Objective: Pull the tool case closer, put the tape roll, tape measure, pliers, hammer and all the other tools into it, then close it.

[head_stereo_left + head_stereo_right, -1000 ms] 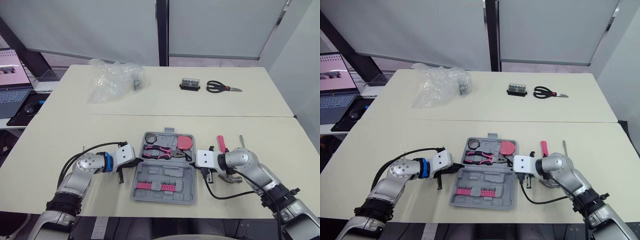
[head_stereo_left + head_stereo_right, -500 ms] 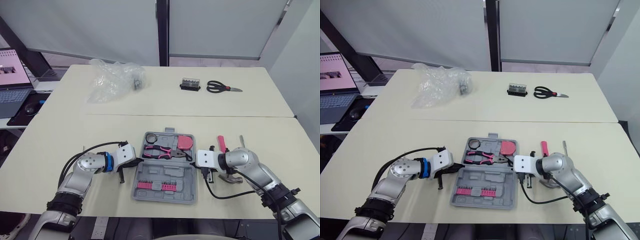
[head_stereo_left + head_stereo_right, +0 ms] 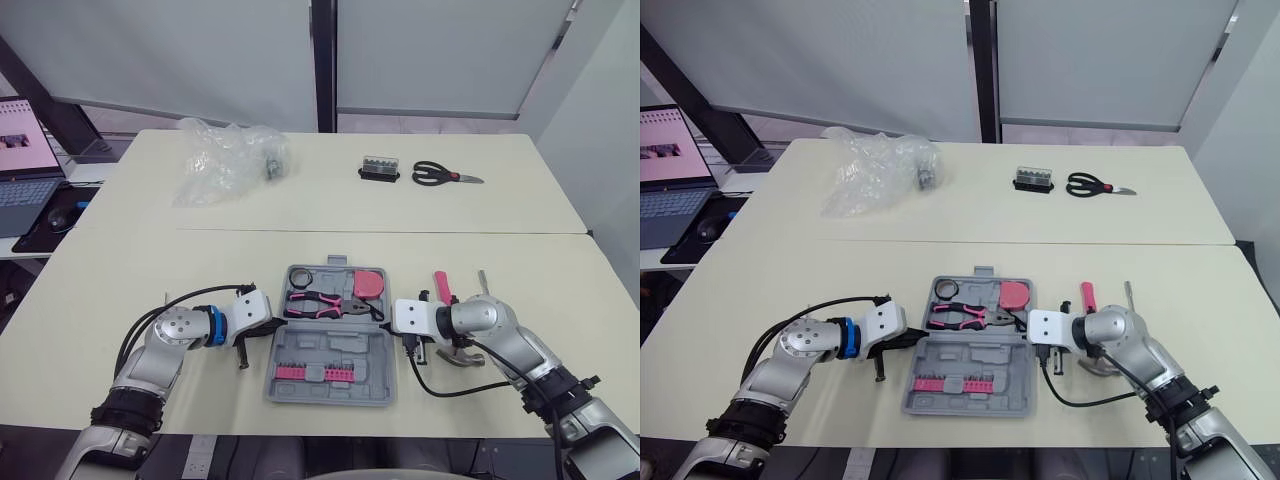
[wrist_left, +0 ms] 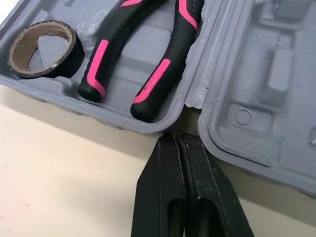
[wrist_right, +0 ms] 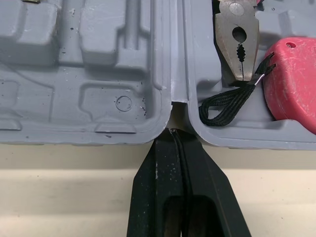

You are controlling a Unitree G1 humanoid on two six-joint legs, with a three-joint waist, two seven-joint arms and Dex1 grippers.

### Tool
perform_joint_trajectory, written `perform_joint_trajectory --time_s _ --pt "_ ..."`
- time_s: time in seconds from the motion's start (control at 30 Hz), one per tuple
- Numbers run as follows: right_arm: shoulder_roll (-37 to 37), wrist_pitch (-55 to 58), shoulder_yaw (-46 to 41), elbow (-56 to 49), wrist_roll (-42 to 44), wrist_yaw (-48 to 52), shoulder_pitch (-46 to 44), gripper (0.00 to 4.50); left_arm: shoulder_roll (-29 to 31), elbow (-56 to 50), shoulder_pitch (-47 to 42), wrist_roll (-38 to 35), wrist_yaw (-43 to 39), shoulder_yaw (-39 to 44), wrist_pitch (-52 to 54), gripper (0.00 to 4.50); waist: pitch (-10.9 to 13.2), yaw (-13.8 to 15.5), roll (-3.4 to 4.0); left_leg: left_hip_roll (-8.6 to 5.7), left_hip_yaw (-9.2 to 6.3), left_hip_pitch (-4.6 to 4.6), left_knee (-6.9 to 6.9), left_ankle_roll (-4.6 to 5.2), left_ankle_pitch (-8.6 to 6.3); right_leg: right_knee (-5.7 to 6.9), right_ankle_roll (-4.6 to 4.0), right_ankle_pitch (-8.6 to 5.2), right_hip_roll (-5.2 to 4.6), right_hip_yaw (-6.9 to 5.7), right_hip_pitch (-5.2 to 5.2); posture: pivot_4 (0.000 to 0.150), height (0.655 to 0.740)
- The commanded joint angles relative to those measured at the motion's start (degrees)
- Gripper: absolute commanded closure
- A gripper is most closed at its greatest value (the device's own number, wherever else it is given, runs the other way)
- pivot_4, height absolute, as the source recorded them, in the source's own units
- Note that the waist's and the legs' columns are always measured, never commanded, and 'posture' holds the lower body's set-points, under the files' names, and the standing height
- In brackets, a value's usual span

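Plainly, the grey tool case lies open, holding pink-handled pliers.

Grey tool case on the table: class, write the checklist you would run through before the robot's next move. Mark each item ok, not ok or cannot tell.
1. Black tape roll is in the grey plastic tool case: ok.
2. Pink-and-black pliers are in the case: ok.
3. Red tape measure is in the case: ok.
4. Pink-handled hammer is in the case: not ok. It lies on the cream table, to the right of the case.
5. Left tool and right tool are shut, with tips at the case's hinge gap, one on each side: ok.
6. Case is closed: not ok. It lies open flat.
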Motion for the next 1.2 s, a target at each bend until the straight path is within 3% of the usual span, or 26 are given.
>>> perform_joint_trajectory --time_s 0.03,0.53,0.8,1.03,1.1,1.2 --pt "1.4 -1.1 0.6 0.4 0.0 -1.0 -0.8 4.5 -1.4 -1.8 1.7 0.0 -2.1 -4.1 0.5 4.46 0.0 0.0 0.0 0.0 0.0 0.0 -0.01 0.0 0.0 0.0 0.0 0.0 0.0 0.0 0.0 0.15 0.74" --pt "-1.5 4.7 -2.7 -2.8 1.8 0.4 1.0 4.5 2.1 0.3 1.2 0.6 0.2 -0.9 -1.4 4.46 0.0 0.1 -0.02 0.01 0.01 0.0 -0.07 0.0 0.0 -0.05 0.0 0.0 0.0 0.01 -0.01 0.15 0.74" --pt "-7.2 5.1 -12.0 -11.7 8.4 -1.1 7.1 4.5 9.7 0.2 2.4 -7.5 -4.0 7.0 -4.5 4.46 0.2 -0.6 -0.12 0.08 0.03 -0.61 -0.12 -0.01 0.0 -0.17 -0.02 0.0 0.02 0.01 -0.63 0.15 0.74" --pt "-12.4 5.6 -30.6 -17.7 16.3 -4.4 16.8 4.5 14.8 -4.9 16.7 -21.8 -0.2 31.1 4.2 4.46 0.3 -0.8 -0.23 0.06 0.04 -0.93 -0.13 -0.01 -0.01 -0.21 -0.02 0.0 -0.09 -0.03 -0.9 0.15 0.74" --pt "-14.7 5.5 -35.1 -17.2 17.7 -3.9 20.4 4.5 15.2 -2.8 20.9 -23.6 1.7 37.6 5.9 4.09 0.3 -0.6 -0.23 0.05 0.06 -0.92 -0.14 -0.01 -0.01 -0.28 -0.01 0.0 -0.11 -0.03 -0.87 0.15 0.74" --pt "-18.1 5.6 -40.6 -16.0 20.6 -0.8 25.6 3.93 14.9 0.0 27.5 -25.2 2.2 43.9 8.6 3.27 0.3 -0.5 -0.23 0.06 0.06 -0.85 -0.14 -0.01 -0.01 -0.28 -0.01 0.0 -0.11 -0.03 -0.81 0.15 0.74"
